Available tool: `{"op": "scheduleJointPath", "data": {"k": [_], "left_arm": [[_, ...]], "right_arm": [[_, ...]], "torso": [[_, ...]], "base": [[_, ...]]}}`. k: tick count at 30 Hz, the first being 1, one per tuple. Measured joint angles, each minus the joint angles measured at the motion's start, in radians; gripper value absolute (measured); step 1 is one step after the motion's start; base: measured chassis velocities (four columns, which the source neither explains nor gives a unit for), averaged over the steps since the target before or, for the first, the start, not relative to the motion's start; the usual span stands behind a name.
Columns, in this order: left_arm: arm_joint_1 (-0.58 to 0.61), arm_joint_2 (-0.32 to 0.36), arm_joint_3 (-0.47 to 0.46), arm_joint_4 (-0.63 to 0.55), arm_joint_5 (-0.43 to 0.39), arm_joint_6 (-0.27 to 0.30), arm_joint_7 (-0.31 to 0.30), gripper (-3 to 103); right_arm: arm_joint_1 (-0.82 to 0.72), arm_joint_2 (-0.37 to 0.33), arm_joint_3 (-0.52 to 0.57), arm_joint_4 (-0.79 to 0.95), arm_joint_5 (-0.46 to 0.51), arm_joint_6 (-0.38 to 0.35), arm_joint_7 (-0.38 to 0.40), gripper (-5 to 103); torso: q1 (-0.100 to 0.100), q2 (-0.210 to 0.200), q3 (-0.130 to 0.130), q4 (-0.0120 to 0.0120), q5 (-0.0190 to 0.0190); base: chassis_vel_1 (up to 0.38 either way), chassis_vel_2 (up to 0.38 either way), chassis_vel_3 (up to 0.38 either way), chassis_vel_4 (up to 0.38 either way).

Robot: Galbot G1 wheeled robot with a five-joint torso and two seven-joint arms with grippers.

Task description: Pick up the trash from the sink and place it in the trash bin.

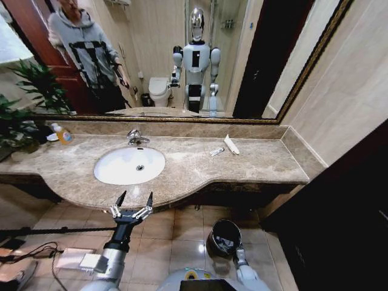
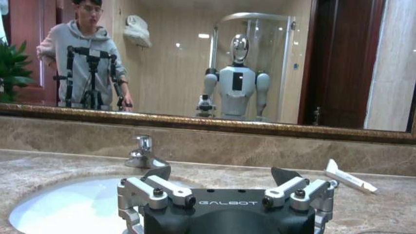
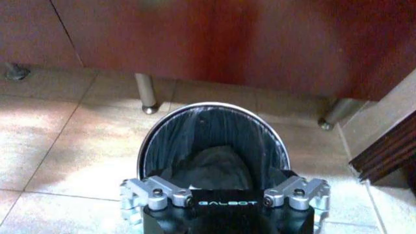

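The white oval sink sits in the beige marble counter, and its bowl holds just the drain. Trash lies on the counter to the sink's right: a white tube and a small silvery sachet. My left gripper hovers open and empty at the counter's front edge, pointing at the sink. The round black trash bin stands on the floor. My right gripper hangs open over its near rim, holding nothing.
A chrome faucet rises behind the sink. An orange soap bottle and a plant stand at the counter's left end. A dark door closes the right side. Cables lie on the floor left. Metal legs stand behind the bin.
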State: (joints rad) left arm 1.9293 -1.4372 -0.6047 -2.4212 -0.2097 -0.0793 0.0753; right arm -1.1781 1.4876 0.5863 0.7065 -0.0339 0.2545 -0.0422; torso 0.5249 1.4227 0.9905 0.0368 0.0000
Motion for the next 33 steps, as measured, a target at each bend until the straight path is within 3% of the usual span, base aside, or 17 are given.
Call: {"op": "scheduleJointPath", "data": {"k": [15, 20, 25, 33], "left_arm": [[0.000, 0.000, 0.000, 0.000, 0.000, 0.000, 0.000, 100], [0.000, 0.000, 0.000, 0.000, 0.000, 0.000, 0.000, 100], [0.000, 0.000, 0.000, 0.000, 0.000, 0.000, 0.000, 100], [0.000, 0.000, 0.000, 0.000, 0.000, 0.000, 0.000, 100]], "right_arm": [[-0.159, -0.010, 0.006, 0.289, 0.057, -0.040, 0.002, 100], [-0.225, -0.029, 0.009, 0.448, 0.028, 0.021, 0.063, 100], [-0.267, -0.034, 0.020, 0.548, 0.028, 0.039, 0.085, 100], [-0.376, -0.030, 0.029, 0.787, 0.116, 0.045, 0.138, 100]], "torso": [[0.000, 0.000, 0.000, 0.0000, 0.0000], [0.000, 0.000, 0.000, 0.0000, 0.0000], [0.000, 0.000, 0.000, 0.0000, 0.0000], [0.000, 0.000, 0.000, -0.0001, 0.0000]], "base": [[0.000, 0.000, 0.000, 0.000], [0.000, 0.000, 0.000, 0.000], [0.000, 0.000, 0.000, 0.000], [0.000, 0.000, 0.000, 0.000]]}}
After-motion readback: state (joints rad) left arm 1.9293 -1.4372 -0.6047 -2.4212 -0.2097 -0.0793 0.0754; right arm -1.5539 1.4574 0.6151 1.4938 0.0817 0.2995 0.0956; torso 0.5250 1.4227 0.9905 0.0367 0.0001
